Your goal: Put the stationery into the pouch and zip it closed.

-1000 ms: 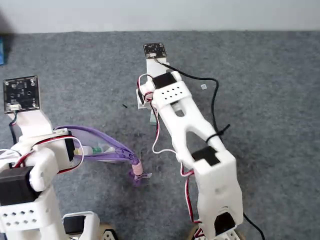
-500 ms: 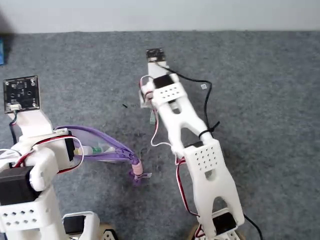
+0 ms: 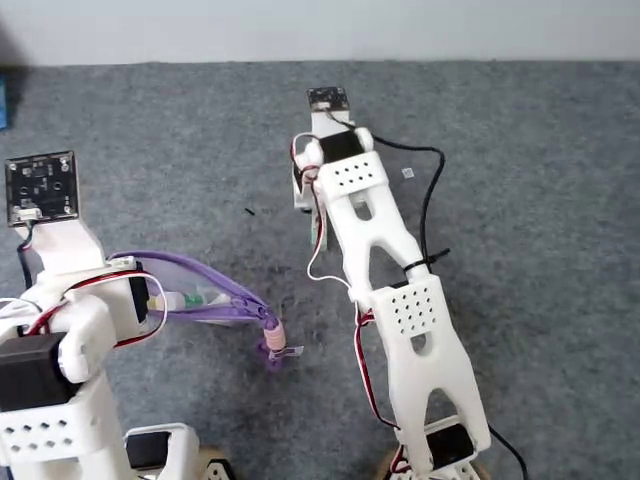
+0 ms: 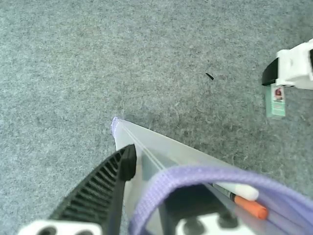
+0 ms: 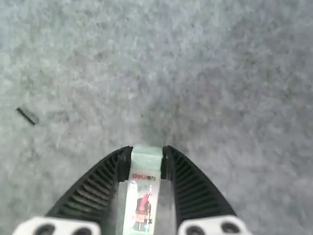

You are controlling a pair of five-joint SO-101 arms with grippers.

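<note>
The counter (image 3: 540, 180) is covered in mottled grey, flecked lighter and darker, with one small black speck (image 3: 249, 211) on it. The pouch (image 3: 215, 290) has clear, faintly lilac walls and a purple zip band, ending in a pink pull (image 3: 272, 345). Inside it lies a white pen (image 4: 242, 200) with an orange end. The green stationery piece (image 5: 142, 196) is pale mint, with a white label printed in red. Both arms, the left arm (image 3: 60, 350) and the right arm (image 3: 400, 290), are white with black motor blocks. Red and white wires (image 3: 318, 215) and a black cable (image 3: 430, 200) run along the right one. The right gripper's fingers (image 5: 93, 196) and the left gripper's finger (image 4: 105, 183) are black and ribbed.
</note>
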